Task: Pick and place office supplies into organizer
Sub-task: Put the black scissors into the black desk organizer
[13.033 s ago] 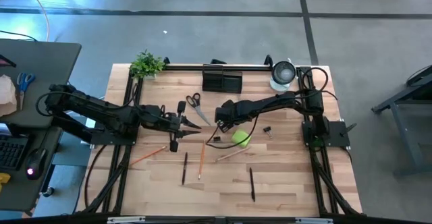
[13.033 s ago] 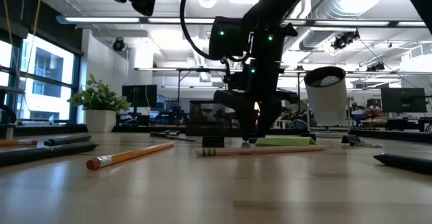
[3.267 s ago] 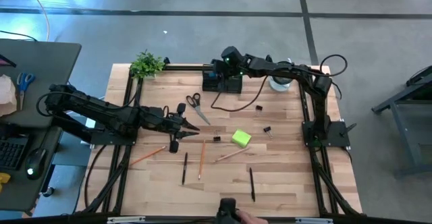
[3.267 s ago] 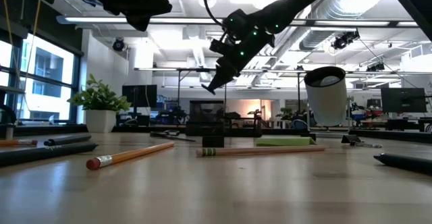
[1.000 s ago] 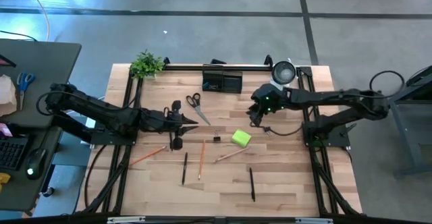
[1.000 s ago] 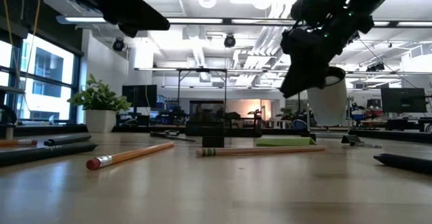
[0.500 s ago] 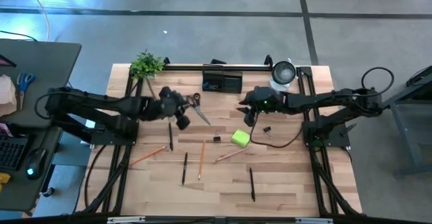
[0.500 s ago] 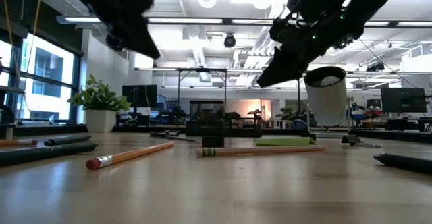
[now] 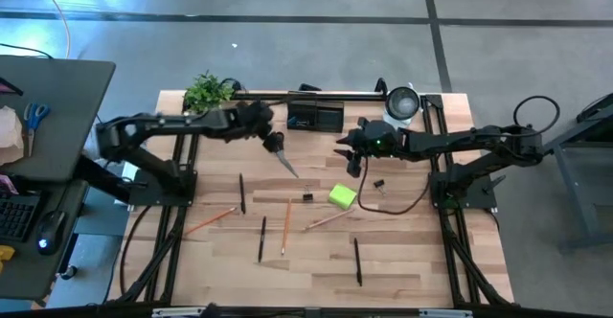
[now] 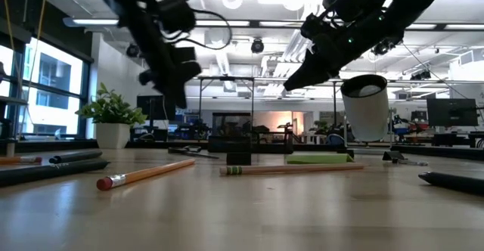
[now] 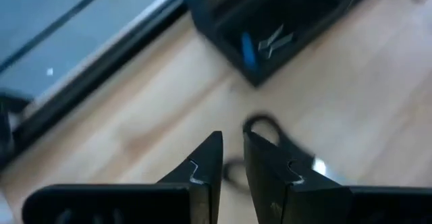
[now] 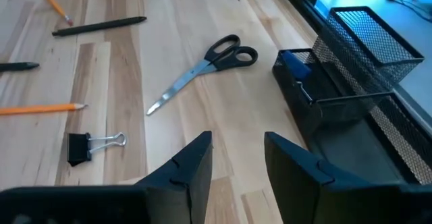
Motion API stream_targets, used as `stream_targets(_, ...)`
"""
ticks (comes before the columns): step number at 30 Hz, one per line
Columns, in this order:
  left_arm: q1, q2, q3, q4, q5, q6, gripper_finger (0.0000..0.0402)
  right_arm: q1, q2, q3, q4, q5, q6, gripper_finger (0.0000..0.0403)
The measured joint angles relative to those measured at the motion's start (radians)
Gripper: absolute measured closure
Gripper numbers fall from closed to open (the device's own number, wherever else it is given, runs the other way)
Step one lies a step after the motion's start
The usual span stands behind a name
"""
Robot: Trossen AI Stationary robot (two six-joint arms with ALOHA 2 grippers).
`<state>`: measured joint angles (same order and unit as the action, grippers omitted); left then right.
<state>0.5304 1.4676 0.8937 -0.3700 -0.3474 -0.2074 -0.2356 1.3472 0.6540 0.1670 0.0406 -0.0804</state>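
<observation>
The black-handled scissors (image 9: 287,164) lie flat on the wood, in front of the black organizer (image 9: 314,117) at the far edge. My left gripper (image 9: 276,146) hovers above their handles (image 11: 260,125), open by a narrow gap (image 11: 233,143). My right gripper (image 9: 343,153) hangs open and empty (image 12: 237,150) right of the scissors (image 12: 202,65). The organizer (image 12: 337,82) holds the blue eraser (image 12: 293,62). The lime-green sticky pad (image 9: 342,196), binder clips (image 9: 307,197) (image 9: 379,184), pens (image 9: 241,192) (image 9: 357,261) and pencils (image 9: 285,224) (image 9: 211,220) lie scattered on the table.
A potted plant (image 9: 208,91) stands at the far left corner and a silver-and-white cup (image 9: 402,102) at the far right. A black frame rail (image 9: 287,95) runs along the far edge. Bare wood lies along the near edge (image 9: 421,270).
My left arm has swung from the table's left middle toward the far edge and turned, and now hangs over the scissors' handles. My right gripper has risen higher above the table. The blue eraser is now in the organizer, which was empty before.
</observation>
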Motion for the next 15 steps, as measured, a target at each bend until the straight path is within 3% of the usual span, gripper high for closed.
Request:
stream_targets(7, 0.045, 0.235, 0.231, -0.187, 0.046, 0.177, 0.0348, 0.000, 0.000, 0.000, -0.033, -0.037, -0.014, 0.0272)
stream_targets(15, 0.069, 0.367, 0.286, -0.196, 0.072, 0.288, 0.0348, 0.002, 0.000, 0.000, -0.117, -0.099, -0.005, 0.0272)
